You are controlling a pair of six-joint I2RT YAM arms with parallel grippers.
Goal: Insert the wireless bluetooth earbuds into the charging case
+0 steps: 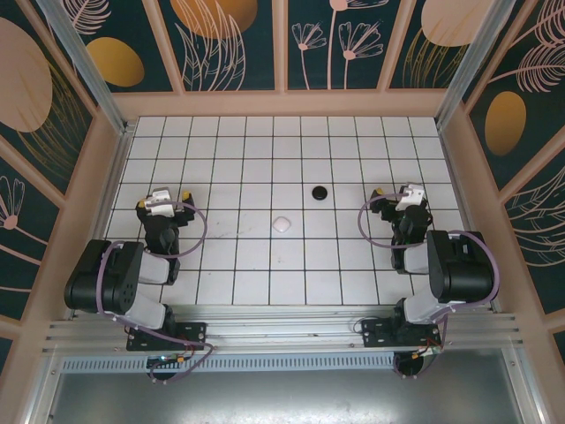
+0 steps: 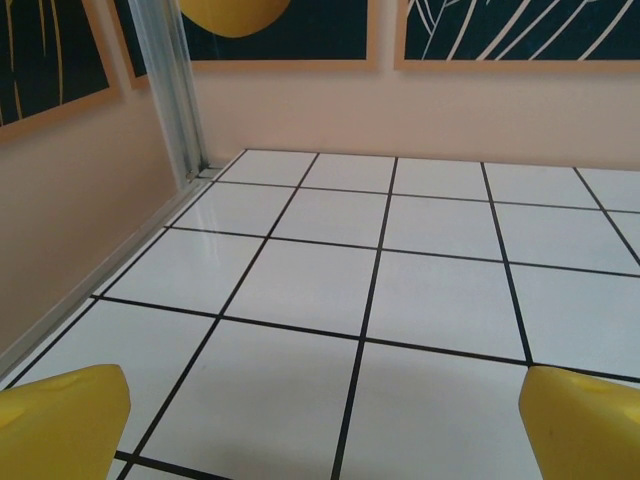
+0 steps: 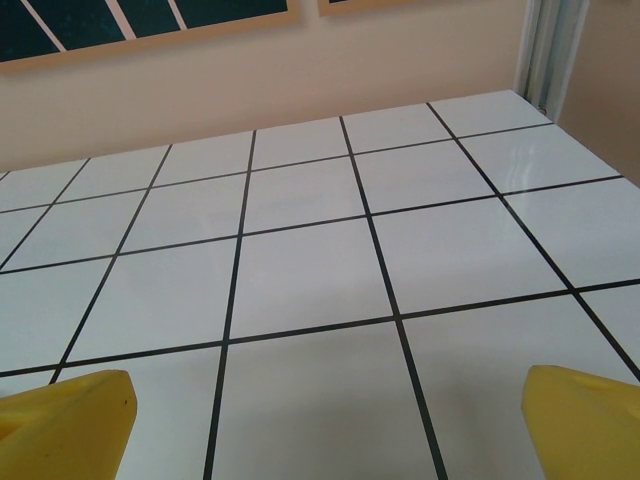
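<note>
White glossy tiled table (image 1: 231,287) with black grout lines carries a small white rounded charging case (image 1: 282,224) near its middle. A small black round case (image 1: 319,191) lies beyond it to the right, apart. The left gripper (image 1: 165,198) sits well left of the white case and the right gripper (image 1: 404,193) well right. Both have their yellow fingertips (image 2: 60,420) spread wide and hold nothing. Bare tiles closely surround the white case.
</note>
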